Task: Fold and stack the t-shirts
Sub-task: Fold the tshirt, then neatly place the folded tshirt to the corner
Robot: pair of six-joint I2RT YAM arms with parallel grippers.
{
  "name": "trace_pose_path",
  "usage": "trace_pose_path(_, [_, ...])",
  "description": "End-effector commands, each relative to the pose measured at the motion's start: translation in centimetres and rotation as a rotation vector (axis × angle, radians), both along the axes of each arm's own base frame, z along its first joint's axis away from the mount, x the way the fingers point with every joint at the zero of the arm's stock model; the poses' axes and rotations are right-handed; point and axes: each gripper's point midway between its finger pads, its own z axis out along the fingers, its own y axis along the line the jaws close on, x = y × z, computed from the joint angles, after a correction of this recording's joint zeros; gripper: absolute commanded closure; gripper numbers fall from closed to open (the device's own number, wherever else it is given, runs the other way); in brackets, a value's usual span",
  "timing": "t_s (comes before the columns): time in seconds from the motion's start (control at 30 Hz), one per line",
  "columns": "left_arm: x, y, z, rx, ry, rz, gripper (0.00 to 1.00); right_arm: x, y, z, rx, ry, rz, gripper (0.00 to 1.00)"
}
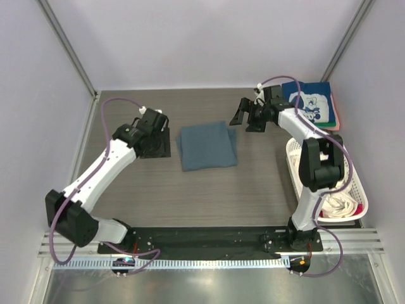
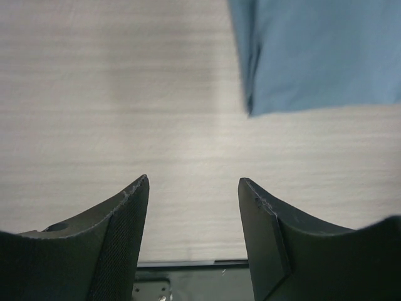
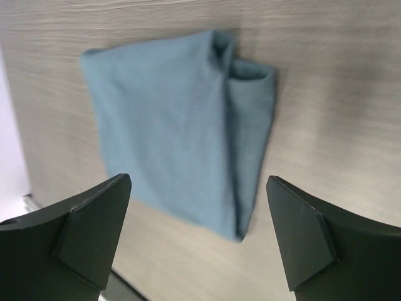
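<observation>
A plain slate-blue t-shirt (image 1: 207, 145) lies folded in a rough square at the middle of the table. It shows in the left wrist view (image 2: 319, 56) and in the right wrist view (image 3: 182, 125). A navy t-shirt with white cartoon print (image 1: 311, 104) lies folded at the back right, on top of a pink one whose edge (image 1: 336, 114) sticks out. My left gripper (image 1: 157, 147) (image 2: 194, 185) is open and empty, just left of the blue shirt. My right gripper (image 1: 245, 117) (image 3: 199, 182) is open and empty, above the table right of the blue shirt.
A white lattice basket (image 1: 292, 158) stands at the right edge with cream cloth (image 1: 335, 206) inside, partly hidden by my right arm. Walls with metal posts close in the table at the back and sides. A black base plate (image 1: 209, 237) runs along the near edge.
</observation>
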Motion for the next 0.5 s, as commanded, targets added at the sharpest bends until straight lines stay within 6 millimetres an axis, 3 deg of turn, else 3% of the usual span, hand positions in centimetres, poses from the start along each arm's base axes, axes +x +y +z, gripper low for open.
trace_pose_path(0.0, [-1.7, 1.6, 0.2, -0.003, -0.044, 0.031, 0.39, 1.9, 0.0, -4.0, -0.092, 0.032, 0.023, 0.04])
trace_pose_path(0.1, [-3.2, 3.1, -0.1, 0.012, -0.060, 0.039, 0.34, 3.8, 0.5, -6.2, -0.070, 0.040, 0.031, 0.04])
trace_pose_path(0.13, [-3.7, 3.5, -0.1, 0.008, -0.065, 0.044, 0.34, 4.2, 0.8, -8.3, -0.060, 0.077, 0.040, 0.04])
trace_pose_path(0.2, [-4.0, 3.9, -0.1, 0.009, -0.071, 0.048, 0.34, 4.7, 1.6, -9.6, -0.013, 0.093, 0.047, 0.02])
trace_pose_path(0.27, [-4.5, 4.5, -0.1, 0.012, -0.084, 0.060, 0.34, 4.2, 2.7, -11.6, 0.035, 0.142, 0.066, 0.00])
trace_pose_path(0.3, [-4.5, 4.7, -0.1, 0.013, -0.095, 0.066, 0.33, 4.4, 3.3, -11.6, 0.065, 0.136, 0.071, 0.00])
trace_pose_path(0.47, [-5.0, 5.9, -0.4, 0.007, -0.122, 0.100, 0.32, 1.4, 6.5, -13.1, 0.165, 0.200, 0.149, 0.00])
